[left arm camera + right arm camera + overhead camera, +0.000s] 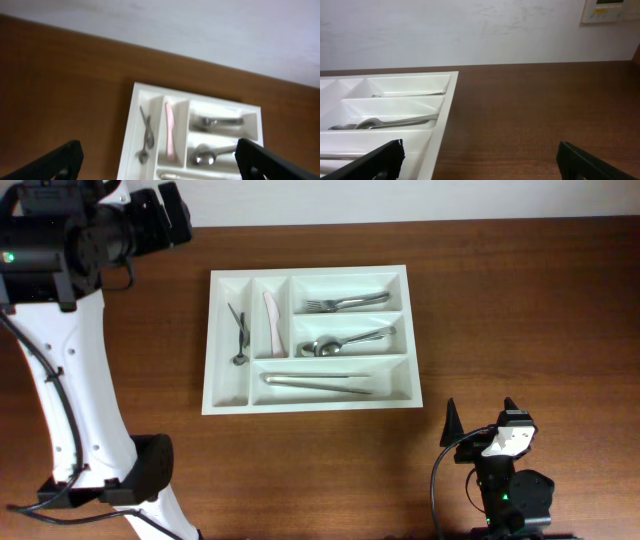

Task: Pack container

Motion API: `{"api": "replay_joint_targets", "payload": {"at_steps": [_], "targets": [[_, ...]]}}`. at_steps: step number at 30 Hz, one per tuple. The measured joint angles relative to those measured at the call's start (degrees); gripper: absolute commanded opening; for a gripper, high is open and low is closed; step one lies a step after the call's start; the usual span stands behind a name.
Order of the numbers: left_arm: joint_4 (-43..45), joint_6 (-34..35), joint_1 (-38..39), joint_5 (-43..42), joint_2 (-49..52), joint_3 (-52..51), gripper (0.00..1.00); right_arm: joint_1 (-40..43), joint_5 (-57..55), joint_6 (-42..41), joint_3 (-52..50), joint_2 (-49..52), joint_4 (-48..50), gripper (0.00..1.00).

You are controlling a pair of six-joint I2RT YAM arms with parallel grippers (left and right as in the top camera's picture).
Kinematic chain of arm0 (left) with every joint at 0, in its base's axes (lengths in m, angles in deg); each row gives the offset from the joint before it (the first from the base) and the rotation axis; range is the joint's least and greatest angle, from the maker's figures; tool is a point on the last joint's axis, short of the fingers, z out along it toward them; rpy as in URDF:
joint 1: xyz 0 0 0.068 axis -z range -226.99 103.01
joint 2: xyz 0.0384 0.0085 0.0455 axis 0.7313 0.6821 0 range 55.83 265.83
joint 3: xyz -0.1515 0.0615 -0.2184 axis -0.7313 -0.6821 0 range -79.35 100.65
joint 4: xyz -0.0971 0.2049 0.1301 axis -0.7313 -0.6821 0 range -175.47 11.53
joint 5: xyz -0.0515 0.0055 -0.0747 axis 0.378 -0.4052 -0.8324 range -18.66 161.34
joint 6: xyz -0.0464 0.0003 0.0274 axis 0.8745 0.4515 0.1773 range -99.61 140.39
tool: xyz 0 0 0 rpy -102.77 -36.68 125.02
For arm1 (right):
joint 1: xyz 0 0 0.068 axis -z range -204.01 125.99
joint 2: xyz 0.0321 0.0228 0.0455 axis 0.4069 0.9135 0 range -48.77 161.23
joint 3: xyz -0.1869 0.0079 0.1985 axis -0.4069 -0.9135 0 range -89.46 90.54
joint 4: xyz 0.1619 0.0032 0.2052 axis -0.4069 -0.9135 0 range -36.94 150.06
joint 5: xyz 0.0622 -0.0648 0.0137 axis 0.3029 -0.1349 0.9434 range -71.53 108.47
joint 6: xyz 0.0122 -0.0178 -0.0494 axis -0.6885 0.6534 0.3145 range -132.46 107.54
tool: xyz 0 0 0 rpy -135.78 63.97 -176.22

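Near the table's front right, your right gripper (pixel 480 150) hangs low with its fingers spread wide and nothing between them, close to the container's (pixel 225 385) near right corner but not touching it. Your left gripper (pixel 157 147) is likewise released and empty. It is held high over the far left of the table (pixel 520 300), well apart from the container and looking down on it.

The container lies flat in the middle of the table. Forks (pixel 345 302) fill the far long slot, spoons (pixel 345 342) the middle one and knives (pixel 315 383) the near one. A pink piece (pixel 270 323) lies in one narrow slot and small cutlery (pixel 238 335) in the other.

You have no loose cutlery on the bare wood in any view, so packing looks finished, or close to it. Your next move calls for a check of the table edges beyond the frame. If nothing turns up, park both arms clear.
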Motion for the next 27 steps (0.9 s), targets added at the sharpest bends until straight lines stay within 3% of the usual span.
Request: {"api": "replay_joint_targets", "payload": {"at_steps": [10, 15, 19, 27], "targets": [[-5.62, 1.77, 0.00, 1.42, 0.15, 16.35, 0.99, 0.00, -0.02, 0.02, 0.00, 0.00, 0.00, 0.99], [-4.68, 3.89, 0.00, 1.53, -0.83, 16.09, 0.99, 0.00, -0.02, 0.02, 0.00, 0.00, 0.00, 0.99], [1.57, 4.74, -0.02, 1.62, -4.70, 7.30, 0.99, 0.00, 0.00, 0.00, 0.00, 0.00, 0.02, 0.99], [21.84, 5.33, 0.02, 3.30, -24.35, -30.36, 0.99, 0.00, 0.00, 0.02, -0.04, 0.00, 0.00, 0.99]]}}
